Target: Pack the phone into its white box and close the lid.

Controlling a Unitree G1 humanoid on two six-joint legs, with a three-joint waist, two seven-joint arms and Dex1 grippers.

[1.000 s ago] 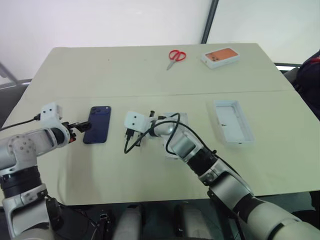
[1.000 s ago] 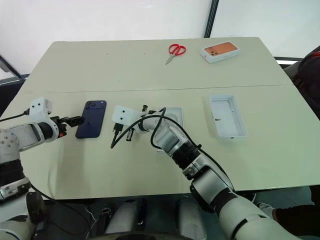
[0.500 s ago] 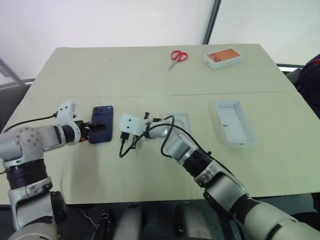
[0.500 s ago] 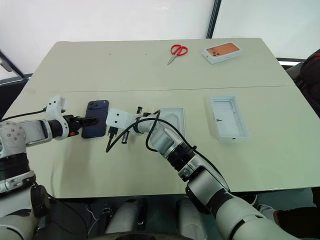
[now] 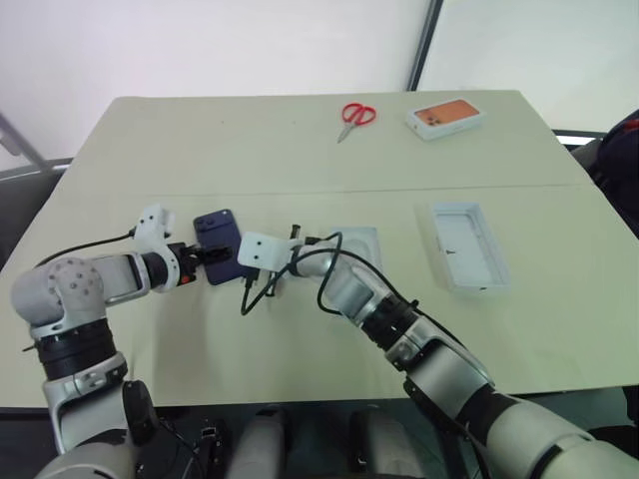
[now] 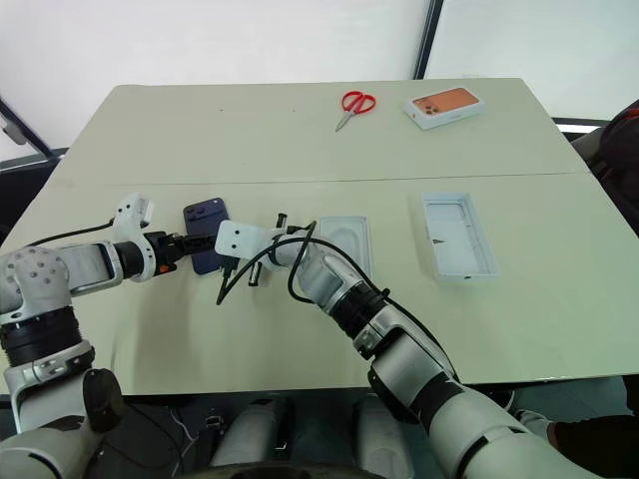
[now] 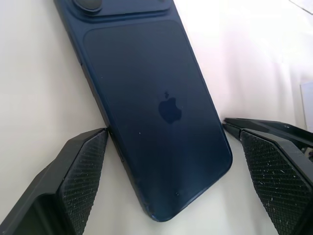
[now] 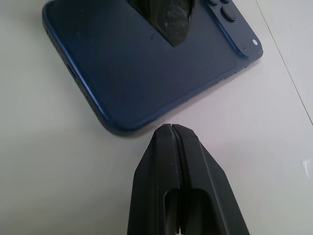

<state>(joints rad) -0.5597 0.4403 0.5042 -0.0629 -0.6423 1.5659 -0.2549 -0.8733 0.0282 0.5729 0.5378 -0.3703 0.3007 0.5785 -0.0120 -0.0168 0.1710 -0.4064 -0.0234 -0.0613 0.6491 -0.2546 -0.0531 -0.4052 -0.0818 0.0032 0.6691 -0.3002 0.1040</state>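
The phone (image 7: pixel 156 107) is lying flat left of the table's (image 5: pixel 300 150) middle, the left gripper (image 7: pixel 171 183) w/ fingers apart straddling its long edges (glossy, probably slippery), the right gripper (image 8: pixel 172 142) pressed together beside it.

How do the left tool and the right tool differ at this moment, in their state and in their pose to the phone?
The left tool is open, one finger at each long side of the phone; the right tool is shut, its tip just off the phone's edge. Both are low over the table, meeting at the phone from opposite sides.
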